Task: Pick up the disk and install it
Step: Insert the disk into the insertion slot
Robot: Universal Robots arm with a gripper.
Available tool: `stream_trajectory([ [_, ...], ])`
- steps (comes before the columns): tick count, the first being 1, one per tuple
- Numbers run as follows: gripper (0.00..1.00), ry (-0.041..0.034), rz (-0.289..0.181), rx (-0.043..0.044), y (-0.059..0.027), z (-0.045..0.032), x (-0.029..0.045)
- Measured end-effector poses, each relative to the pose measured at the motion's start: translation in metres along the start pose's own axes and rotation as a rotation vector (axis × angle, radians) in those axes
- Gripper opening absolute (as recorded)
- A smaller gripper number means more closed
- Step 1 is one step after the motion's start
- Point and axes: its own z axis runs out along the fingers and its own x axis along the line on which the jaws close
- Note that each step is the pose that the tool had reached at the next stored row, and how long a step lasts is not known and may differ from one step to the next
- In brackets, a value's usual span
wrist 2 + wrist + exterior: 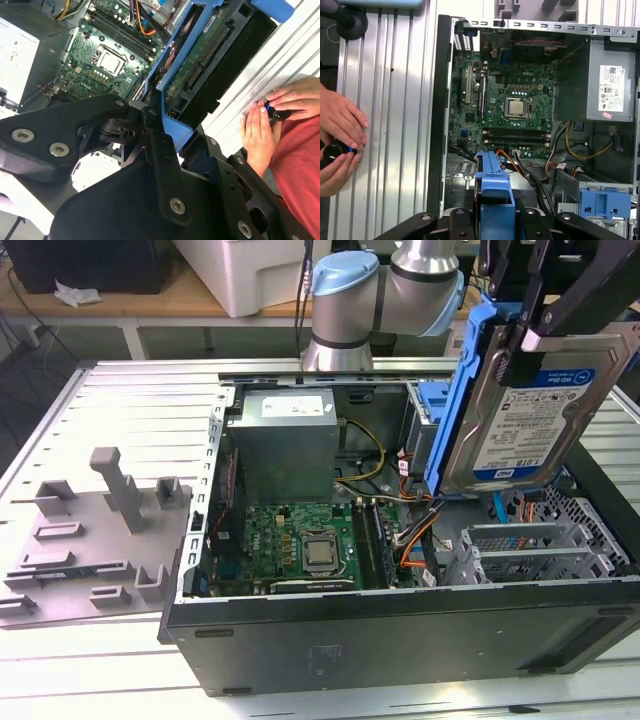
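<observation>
**Disk held up over the open case**

The gripper (524,348) has its fingers closed onto the disk (535,425) and holds it in the air. The disk is tilted, its label face turned toward the exterior camera, with blue rails framing it. It hangs over the exterior view's right end of the open computer case (400,630), above the metal drive cage (520,550) and clear of it.

In the first wrist view the disk (495,187) shows edge-on as a blue strip pinched between the black fingers. The motherboard (505,100) and the power supply (607,82) lie beyond it, and a blue plastic bracket (602,205) sits off to one side. The second wrist view catches the disk's green circuit-board underside (197,62).

A person's hands (260,132) rest on the slatted metal table (150,400) beside the case, clasping a small black object (276,114). The grey fixture tray (90,540) sits on the table at the exterior view's left, just beside the case.
</observation>
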Motion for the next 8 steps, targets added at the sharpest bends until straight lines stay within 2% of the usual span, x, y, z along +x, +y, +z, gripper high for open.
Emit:
stream_trajectory([
  [3,0.37,-0.0056,0.000,0.0004,-0.0024,0.0006,0.0014],
  [8,0.37,-0.0142,0.001,0.0009,-0.0150,0.0021,0.0066],
])
